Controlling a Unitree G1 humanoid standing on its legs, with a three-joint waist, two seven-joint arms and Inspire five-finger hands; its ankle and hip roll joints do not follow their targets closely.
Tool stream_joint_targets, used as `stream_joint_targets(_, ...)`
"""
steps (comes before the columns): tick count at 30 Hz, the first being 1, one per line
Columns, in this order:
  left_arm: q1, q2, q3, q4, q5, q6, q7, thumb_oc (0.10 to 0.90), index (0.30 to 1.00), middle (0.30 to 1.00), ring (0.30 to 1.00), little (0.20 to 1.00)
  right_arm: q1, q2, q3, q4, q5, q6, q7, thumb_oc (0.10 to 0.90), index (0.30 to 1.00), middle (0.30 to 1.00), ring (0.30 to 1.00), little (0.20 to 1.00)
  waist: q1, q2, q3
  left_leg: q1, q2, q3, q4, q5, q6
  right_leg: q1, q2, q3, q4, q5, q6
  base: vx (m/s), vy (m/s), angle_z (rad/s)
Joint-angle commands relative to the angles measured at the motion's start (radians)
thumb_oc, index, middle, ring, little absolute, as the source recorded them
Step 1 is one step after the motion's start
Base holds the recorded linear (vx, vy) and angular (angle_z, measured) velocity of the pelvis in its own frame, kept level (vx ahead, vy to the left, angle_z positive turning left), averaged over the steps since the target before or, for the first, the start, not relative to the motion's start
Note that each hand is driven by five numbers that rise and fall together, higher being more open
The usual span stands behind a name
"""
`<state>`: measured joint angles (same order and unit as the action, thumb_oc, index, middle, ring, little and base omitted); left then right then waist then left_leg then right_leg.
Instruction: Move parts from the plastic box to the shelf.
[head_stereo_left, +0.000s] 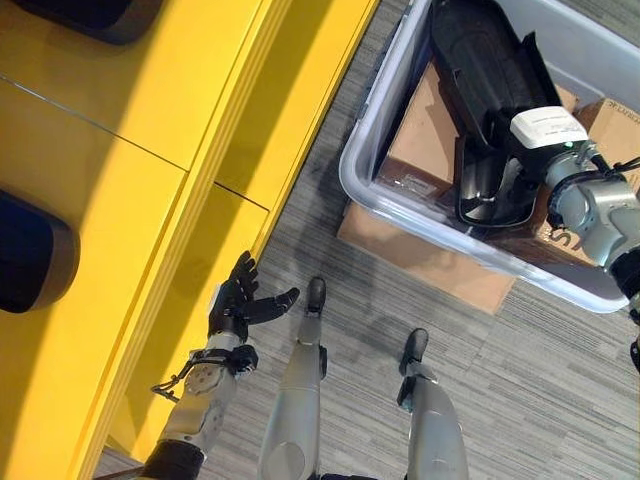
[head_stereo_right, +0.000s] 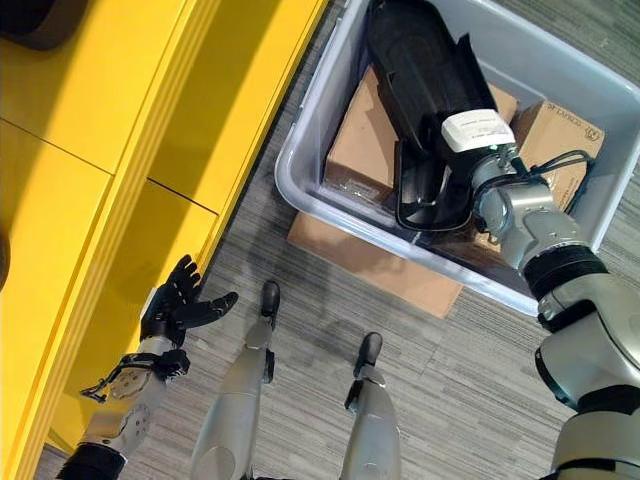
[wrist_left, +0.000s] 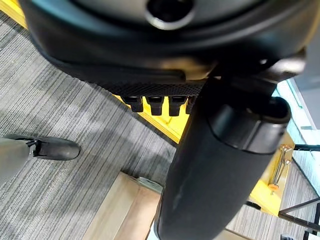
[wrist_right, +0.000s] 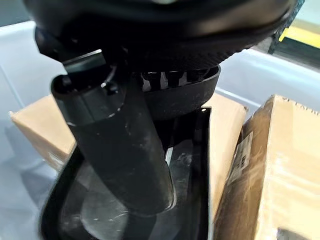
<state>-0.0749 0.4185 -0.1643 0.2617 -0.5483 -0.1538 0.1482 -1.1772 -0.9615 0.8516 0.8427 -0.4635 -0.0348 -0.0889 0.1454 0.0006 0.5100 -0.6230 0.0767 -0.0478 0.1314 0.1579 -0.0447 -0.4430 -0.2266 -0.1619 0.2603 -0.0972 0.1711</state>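
So the right hand (head_stereo_right: 478, 165) is down inside the grey plastic box (head_stereo_right: 310, 190), sitting on the near end of a long black moulded part (head_stereo_right: 425, 85). In the right wrist view the thumb lies along the inside of the part's hollow while the fingers are still open over its rim, so my read is it's about to clamp on the edge. That makes sense, since the rim is really the only thin bit on a bulky shell like this that a hand could close around. The part lies lengthwise in the box, propped on top of cardboard boxes (head_stereo_right: 360, 140) packed inside, which keeps it high and easy to reach. The plastic box itself sits on a cardboard box on the grey carpet.

The left hand (head_stereo_left: 236, 300) is well away from all that, hanging palm-inward beside the yellow shelf (head_stereo_left: 120, 180) with fingers spread and relaxed, holding nothing. I'd guess it's just parked until the part comes over. There are dark rounded things (head_stereo_left: 30, 250) already on the shelf, probably more parts.

As for writing, the back of the right hand carries a white label with small print I can't make out, and one cardboard box (head_stereo_right: 565, 150) has dark lettering on its side, also too small and angled to read properly
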Motion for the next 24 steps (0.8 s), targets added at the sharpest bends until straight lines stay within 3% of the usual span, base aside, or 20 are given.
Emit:
stream_joint_targets(1,0.004,0.058,0.01,-0.122,-0.017,-0.083,0.01,0.9,1.0,1.0,1.0,1.0,-0.169,-0.127,0.053,0.027,-0.002,0.008,-0.06,0.9,1.0,1.0,1.0,1.0,0.009,0.001,-0.012,-0.06,0.056,-0.032,0.141,-0.125,-0.029,0.093,-0.008,0.011,0.004,-0.028,-0.031,0.01,-0.012,0.11)
stream_joint_targets(11,0.003,0.061,0.009,-0.15,-0.038,-0.099,0.017,0.9,1.0,1.0,1.0,1.0,-0.185,-0.152,0.079,0.091,0.009,0.01,-0.084,0.9,1.0,1.0,1.0,1.0,0.017,0.018,0.01,-0.123,0.037,-0.044,0.161,-0.132,-0.023,0.033,-0.009,0.015,0.04,-0.034,-0.031,0.01,-0.006,0.05)
stream_joint_targets(12,0.002,0.06,0.009,-0.153,-0.041,-0.1,0.019,0.9,1.0,1.0,1.0,1.0,-0.185,-0.147,0.08,0.099,0.009,0.011,-0.082,0.675,0.684,0.684,0.684,0.684,0.018,0.02,0.01,-0.131,0.035,-0.046,0.165,-0.133,-0.022,0.025,-0.009,0.016,0.046,-0.036,-0.031,0.0,-0.01,0.06)
stream_joint_targets(13,0.0,0.058,0.007,-0.151,-0.042,-0.1,0.02,0.9,1.0,1.0,1.0,1.0,-0.185,-0.142,0.082,0.104,0.009,0.011,-0.083,0.4,0.3,0.3,0.3,0.3,0.019,0.022,0.01,-0.138,0.033,-0.046,0.168,-0.134,-0.022,0.016,-0.009,0.016,0.053,-0.038,-0.032,0.0,0.003,0.07)
stream_joint_targets(24,-0.01,0.047,0.007,-0.139,-0.038,-0.11,0.04,0.9,1.0,1.0,1.0,1.0,-0.119,-0.072,0.035,0.108,0.004,0.014,-0.102,0.4,0.3,0.3,0.3,0.3,0.018,0.032,0.01,-0.169,0.028,-0.045,0.201,-0.144,-0.016,-0.02,-0.008,0.018,0.099,-0.055,-0.038,0.0,0.001,0.02)
